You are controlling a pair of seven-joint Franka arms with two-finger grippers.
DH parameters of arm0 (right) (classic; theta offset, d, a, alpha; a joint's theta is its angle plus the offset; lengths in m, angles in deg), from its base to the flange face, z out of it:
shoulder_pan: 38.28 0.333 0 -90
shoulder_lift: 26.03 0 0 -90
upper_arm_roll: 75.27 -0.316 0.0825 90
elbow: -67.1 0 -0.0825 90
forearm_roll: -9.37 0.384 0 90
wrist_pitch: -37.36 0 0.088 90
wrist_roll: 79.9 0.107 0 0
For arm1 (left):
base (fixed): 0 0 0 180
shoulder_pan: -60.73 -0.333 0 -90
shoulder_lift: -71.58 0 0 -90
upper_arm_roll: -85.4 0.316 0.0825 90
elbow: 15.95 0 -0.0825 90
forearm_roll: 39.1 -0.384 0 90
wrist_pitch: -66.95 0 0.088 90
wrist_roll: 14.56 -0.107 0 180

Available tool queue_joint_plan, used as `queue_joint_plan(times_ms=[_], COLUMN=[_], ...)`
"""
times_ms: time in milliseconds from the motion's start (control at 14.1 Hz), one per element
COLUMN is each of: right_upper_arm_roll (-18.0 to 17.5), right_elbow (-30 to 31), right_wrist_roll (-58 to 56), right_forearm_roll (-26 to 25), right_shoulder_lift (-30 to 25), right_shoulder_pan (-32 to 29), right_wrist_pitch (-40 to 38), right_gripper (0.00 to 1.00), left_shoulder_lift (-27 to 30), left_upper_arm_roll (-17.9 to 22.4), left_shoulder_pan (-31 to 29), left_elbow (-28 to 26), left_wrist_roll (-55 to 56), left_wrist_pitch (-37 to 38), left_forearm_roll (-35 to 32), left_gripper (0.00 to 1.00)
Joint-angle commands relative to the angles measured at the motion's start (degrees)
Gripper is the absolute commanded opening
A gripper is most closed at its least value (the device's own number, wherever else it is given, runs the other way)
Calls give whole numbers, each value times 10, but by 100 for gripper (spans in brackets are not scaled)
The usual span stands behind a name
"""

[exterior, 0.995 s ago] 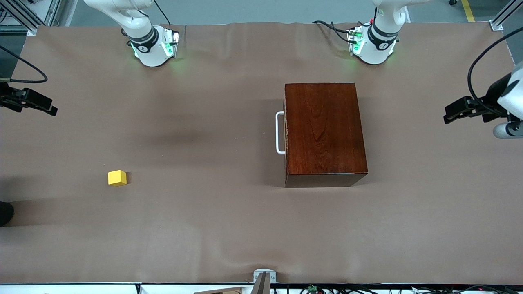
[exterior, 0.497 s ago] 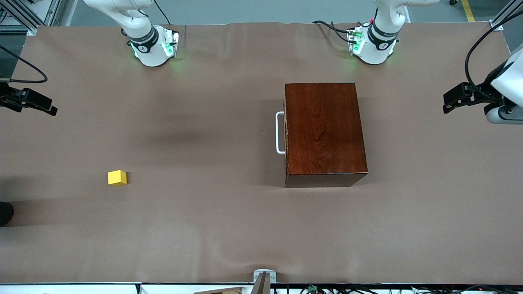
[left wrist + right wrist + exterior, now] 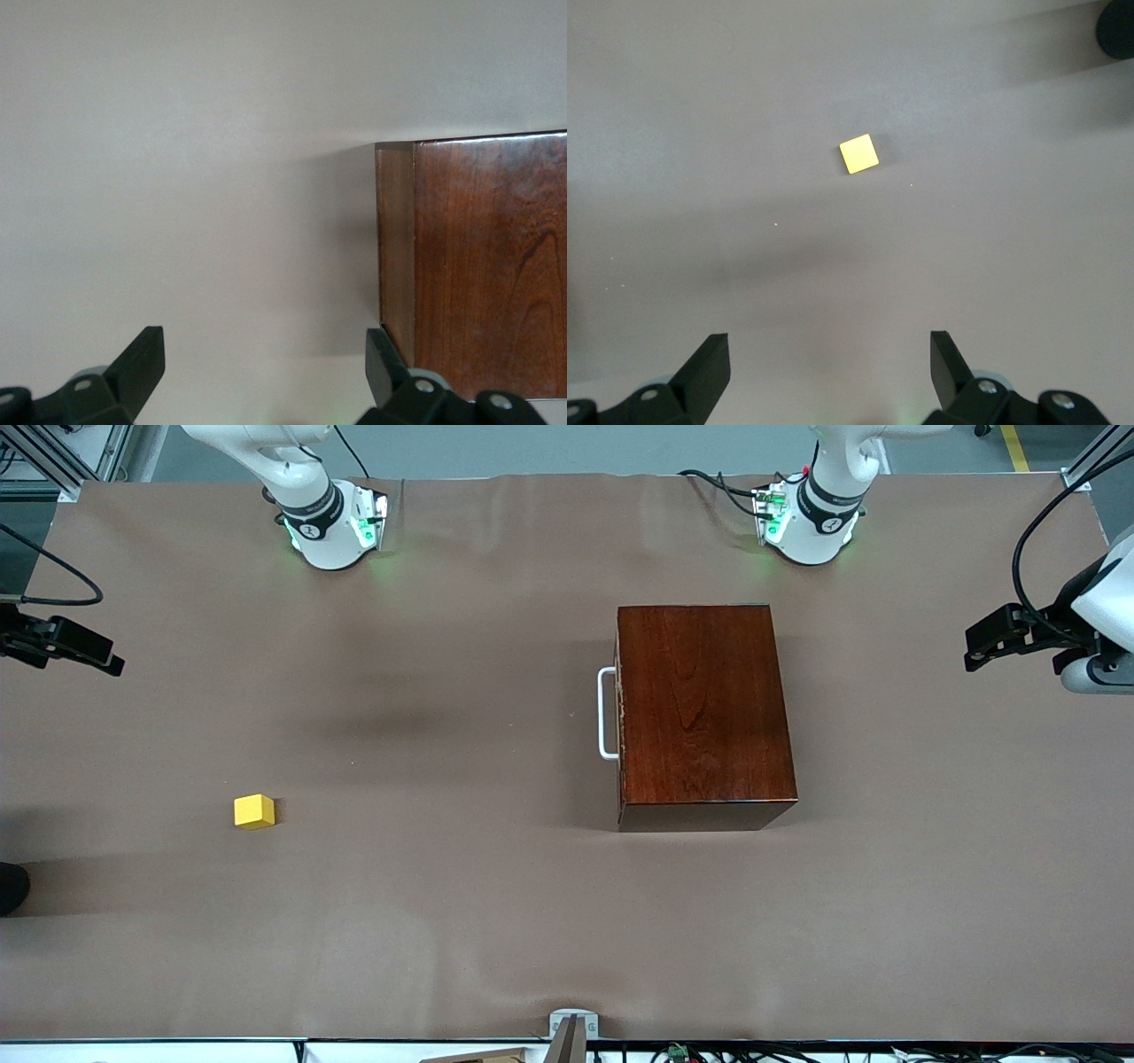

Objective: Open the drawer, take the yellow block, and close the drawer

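The drawer (image 3: 620, 713) is shut inside the brown box (image 3: 704, 713), in the middle of the desk (image 3: 496, 921). Its white handle (image 3: 606, 713) looks stiff and thin, a good place to hook and pull. The block (image 3: 254, 812) sits on the desk, well apart, toward the right arm's end. It looks small, hard and light; pinch its flat sides. The left hand (image 3: 266, 372) hangs spread wide beside the box. The right hand (image 3: 830, 367) waits, spread wide, empty, above the block.
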Motion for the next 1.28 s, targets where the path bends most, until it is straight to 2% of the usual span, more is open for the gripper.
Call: queue_joint_plan(times_ms=[0,213,355,1208], right_upper_arm_roll=[-8,-8,-8,-8], right_elbow=[-10,-10,-10,-10], right_wrist_roll=[3,3,3,3], right_forearm_roll=[-6,-6,-6,-6], right_shoulder_lift=[3,3,4,5], right_shoulder_pan=[-9,-9,-9,-9], right_wrist_pitch=[-8,-8,-8,-7], right_gripper=[100,100,100,100], left_shoulder_lift=[11,8,14,14], left_upper_arm_roll=[2,5,3,2], left_shoulder_pan=[1,-14,-15,-18], left_elbow=[-15,-23,-48,-47], left_wrist_roll=[-1,0,27,34], left_wrist_pitch=[-20,-35,-53,-53], left_forearm_roll=[15,41,44,37], left_gripper=[100,100,100,100])
